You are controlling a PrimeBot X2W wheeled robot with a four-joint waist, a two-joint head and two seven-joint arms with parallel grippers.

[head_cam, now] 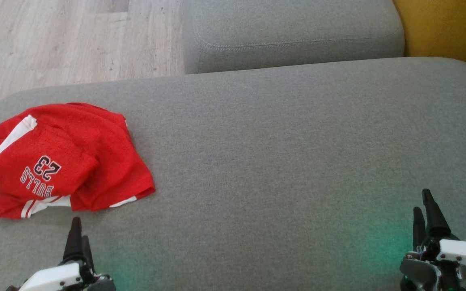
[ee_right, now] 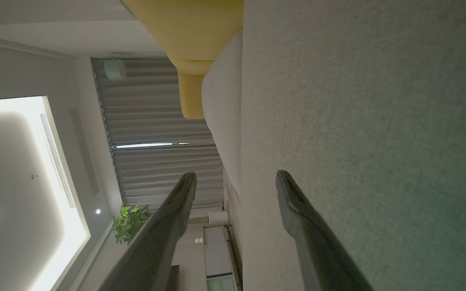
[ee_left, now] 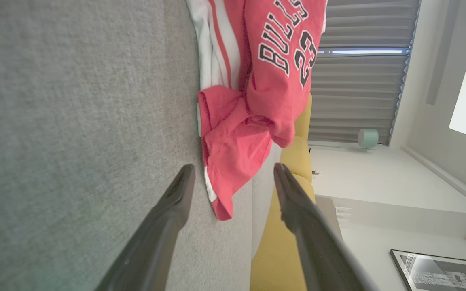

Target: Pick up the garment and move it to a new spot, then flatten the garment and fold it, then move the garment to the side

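Seemingly nothing of the task is done yet: the red garment [head_cam: 63, 161] lies in a crumpled heap on the left part of the grey sofa seat [head_cam: 281, 153], near its rounded left edge, with its lettering upside down in the head view and white-striped hems bunched along its near side. The left pincer [head_cam: 80, 228] hovers just beside the heap's near edge, its two dark fingers spread and empty. In the left wrist view a red corner with a white hem lies in line with the gap between them, but nothing is pinched. The right pincer [head_cam: 421, 200] is well apart from the cloth, over bare grey fabric at the seat's right, its fingers likewise spread and holding nothing. By my reading every step is left: lifting the garment and carrying it to a new spot, probably the wide bare middle of the seat, then flattening it, folding it and setting it aside. The first grasp likely falls to the left arm, which is nearest.
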